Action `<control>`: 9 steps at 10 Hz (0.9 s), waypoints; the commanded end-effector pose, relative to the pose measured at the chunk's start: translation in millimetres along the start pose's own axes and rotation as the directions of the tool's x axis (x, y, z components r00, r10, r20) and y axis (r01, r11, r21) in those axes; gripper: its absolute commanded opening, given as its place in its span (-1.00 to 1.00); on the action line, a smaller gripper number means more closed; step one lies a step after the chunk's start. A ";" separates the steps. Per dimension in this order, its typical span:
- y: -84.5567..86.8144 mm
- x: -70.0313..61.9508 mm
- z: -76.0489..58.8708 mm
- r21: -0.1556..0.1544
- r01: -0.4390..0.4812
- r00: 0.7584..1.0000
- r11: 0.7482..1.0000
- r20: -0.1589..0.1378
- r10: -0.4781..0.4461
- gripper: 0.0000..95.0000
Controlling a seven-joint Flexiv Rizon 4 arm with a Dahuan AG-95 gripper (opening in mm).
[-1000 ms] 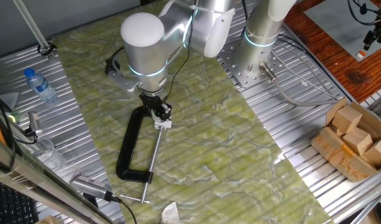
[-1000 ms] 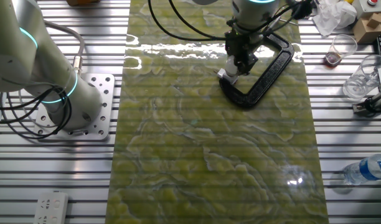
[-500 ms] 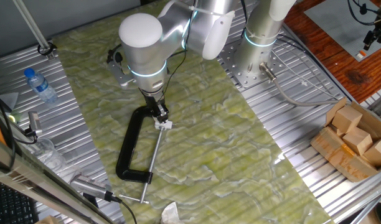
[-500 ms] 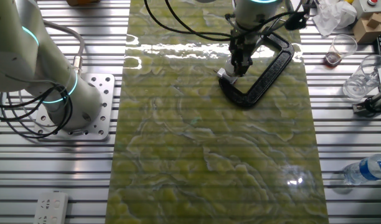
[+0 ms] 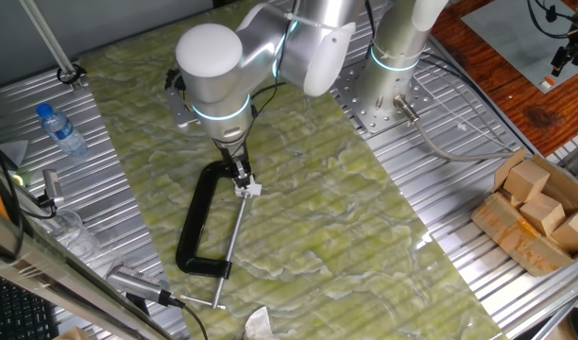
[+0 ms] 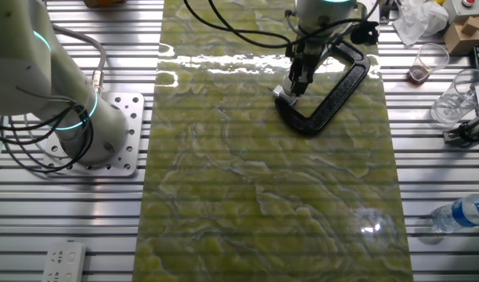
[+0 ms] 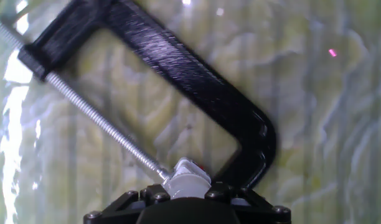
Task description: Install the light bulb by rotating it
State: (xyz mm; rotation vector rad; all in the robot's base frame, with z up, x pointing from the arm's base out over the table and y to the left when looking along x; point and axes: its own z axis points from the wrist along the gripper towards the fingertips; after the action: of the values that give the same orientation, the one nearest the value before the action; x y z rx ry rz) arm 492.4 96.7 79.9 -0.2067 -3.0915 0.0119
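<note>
The small pale grey-white light bulb (image 7: 187,180) is pinched by the black pincer (image 7: 185,198) at the tip of the big black C-shaped clamp (image 5: 196,225).

The clamp is laid flat on the green marbled tabletop (image 5: 346,217). The bulb is seen at the end of the clamp's long silver screw (image 7: 97,121), just beside the clamp's curved jaw. The pincer is pressed together on the bulb and is pointed down from above. A clear plastic water bottle (image 5: 60,128) stands well apart, on the ribbed metal side.
</note>
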 end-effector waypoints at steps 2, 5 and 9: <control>0.3 -0.1 -0.2 0.026 0.138 0.990 0.990 0.005 -0.138 0.20; 0.4 -0.1 -0.8 0.026 0.341 0.940 0.940 0.015 -0.342 0.20; 0.4 0.0 -1.7 -0.008 0.635 0.772 0.772 0.047 -0.634 0.20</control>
State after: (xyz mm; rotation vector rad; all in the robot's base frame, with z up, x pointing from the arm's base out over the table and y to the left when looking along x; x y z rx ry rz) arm 492.7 95.7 81.2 0.5055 -3.0813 0.0153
